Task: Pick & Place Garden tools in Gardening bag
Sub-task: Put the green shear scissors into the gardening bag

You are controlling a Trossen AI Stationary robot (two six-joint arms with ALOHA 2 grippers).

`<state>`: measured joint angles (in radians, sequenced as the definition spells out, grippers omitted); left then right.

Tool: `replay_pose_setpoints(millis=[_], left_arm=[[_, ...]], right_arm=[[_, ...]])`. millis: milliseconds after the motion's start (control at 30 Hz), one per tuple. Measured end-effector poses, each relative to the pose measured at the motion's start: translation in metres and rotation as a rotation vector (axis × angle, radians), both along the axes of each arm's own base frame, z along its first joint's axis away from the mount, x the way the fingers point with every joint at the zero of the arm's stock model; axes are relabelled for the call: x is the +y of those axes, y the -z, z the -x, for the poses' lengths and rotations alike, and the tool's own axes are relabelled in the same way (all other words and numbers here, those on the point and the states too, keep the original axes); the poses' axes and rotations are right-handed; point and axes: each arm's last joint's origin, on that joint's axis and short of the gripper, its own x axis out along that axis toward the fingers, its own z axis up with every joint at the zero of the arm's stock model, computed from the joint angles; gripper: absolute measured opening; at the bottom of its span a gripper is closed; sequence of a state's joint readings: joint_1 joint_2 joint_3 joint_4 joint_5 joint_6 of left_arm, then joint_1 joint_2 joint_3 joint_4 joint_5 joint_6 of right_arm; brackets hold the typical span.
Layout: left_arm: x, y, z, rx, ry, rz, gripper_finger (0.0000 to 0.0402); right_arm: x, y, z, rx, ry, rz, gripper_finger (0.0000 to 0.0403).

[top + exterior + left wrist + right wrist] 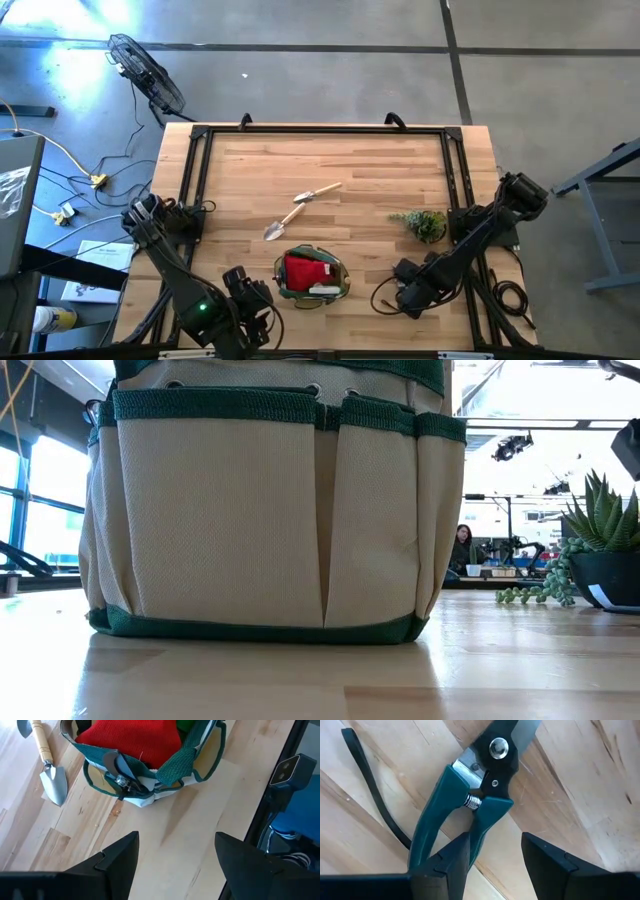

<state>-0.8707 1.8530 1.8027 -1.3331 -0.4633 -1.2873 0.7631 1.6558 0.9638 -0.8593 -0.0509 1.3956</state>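
Note:
The gardening bag (pixel 311 275), beige cloth with green trim, stands near the table's front edge and fills the low view (pixel 270 510). A red fabric bundle (pixel 130 737) sits in it. Two wooden-handled trowels (pixel 300 208) lie flat at mid table; one shows in the left wrist view (pixel 52 780). My left gripper (pixel 175 855) hangs open over bare wood left of the bag (pixel 255 300). Pruning shears (pixel 480 795) with teal handles lie flat right of the bag. My right gripper (pixel 492 865) points down over their handle ends, open (pixel 408 295). My right gripper comes at the shears from above, pointing down. One finger (pixel 452 865) stands in front of the end of one teal handle (pixel 482 827); the other handle (pixel 427 830) lies between the fingers. Whether that finger touches the handle, I cannot tell. The shears lie on the table.
A black strap (pixel 370 795) curls on the wood beside the shears. A potted green plant (pixel 425 222) stands at the right, seen also in the low view (pixel 600 550). A black frame (pixel 320 130) edges the table. A person (pixel 463 550) sits far behind.

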Motion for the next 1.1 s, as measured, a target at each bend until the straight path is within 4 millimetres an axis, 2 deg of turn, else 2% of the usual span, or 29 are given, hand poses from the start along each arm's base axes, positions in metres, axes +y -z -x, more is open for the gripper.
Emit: replay_pose_setpoints(millis=[267, 600, 867, 967, 1100], left_arm=[[0.0, 0.0, 0.0, -0.003, 0.0, 0.003, 0.0251], [0.0, 0.0, 0.0, -0.007, -0.001, 0.006, 0.0251], [0.0, -0.001, -0.001, -0.02, -0.004, -0.004, 0.0251], [0.0, -0.001, -0.001, -0.021, -0.004, -0.004, 0.0251], [0.0, -0.001, -0.001, -0.03, -0.007, -0.011, 0.0251]], right_arm=[[0.0, 0.001, 0.0, 0.003, 0.016, 0.002, 0.0169], [0.004, 0.02, -0.002, 0.084, 0.015, 0.017, 0.0169], [0.006, 0.024, -0.004, 0.086, -0.018, 0.004, 0.0167], [0.006, 0.024, -0.005, 0.082, -0.05, 0.0, 0.015], [0.006, 0.024, -0.005, 0.077, -0.07, -0.003, 0.0107]])
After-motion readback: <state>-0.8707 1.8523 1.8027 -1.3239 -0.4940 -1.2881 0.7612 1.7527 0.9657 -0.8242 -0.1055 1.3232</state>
